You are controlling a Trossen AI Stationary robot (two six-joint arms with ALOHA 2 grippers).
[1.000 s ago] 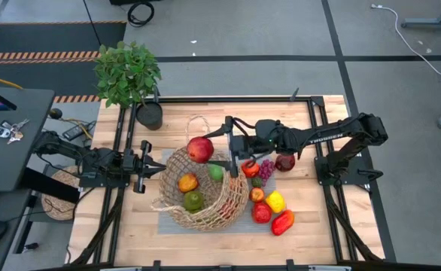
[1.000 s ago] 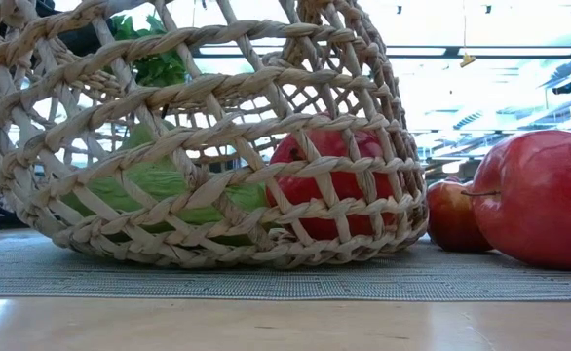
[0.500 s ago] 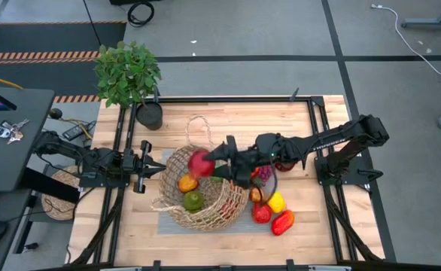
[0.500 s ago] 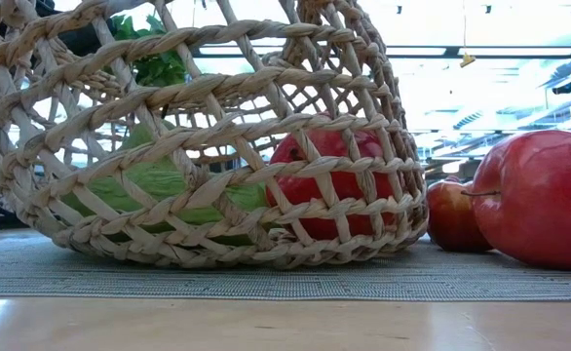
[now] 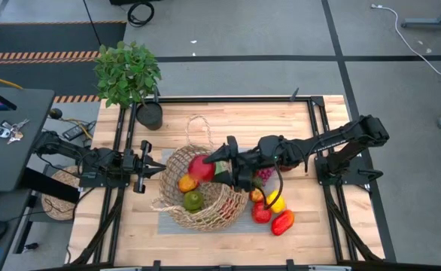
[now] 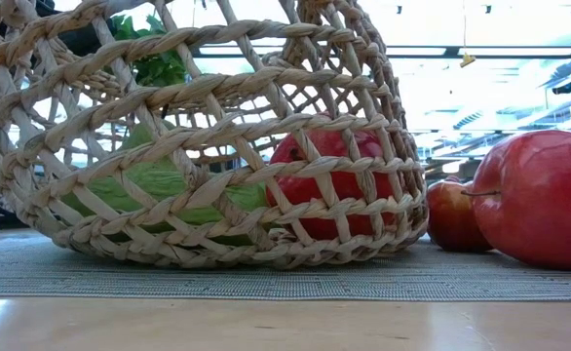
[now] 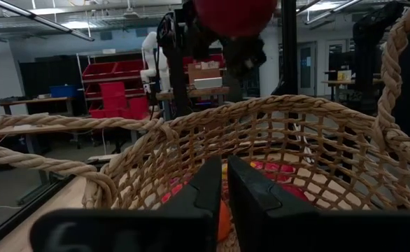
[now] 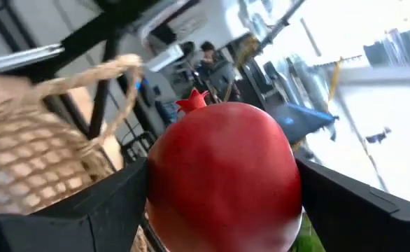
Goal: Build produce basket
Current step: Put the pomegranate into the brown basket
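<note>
Nearest the bench's front edge lies loose produce [image 5: 271,211], red, yellow and orange pieces, just right of the basket [image 5: 199,197]. The basket sits at mid-bench on a grey mat [image 5: 165,222]. Over its rim, the right pincer [image 5: 214,167] grasps a red pomegranate [image 8: 222,175]. By the left edge, the left pincer [image 5: 150,167] is clenched, empty.

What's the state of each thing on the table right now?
Basket: tipped on the mat, mouth toward the left arm, holding an orange and a green piece.
Pomegranate: held over the basket, not yet released.
Right claw: shut on the pomegranate, over the basket.
Left claw: shut, empty, by the basket's rim.
Loose produce: lying on the mat beside the basket.
</note>
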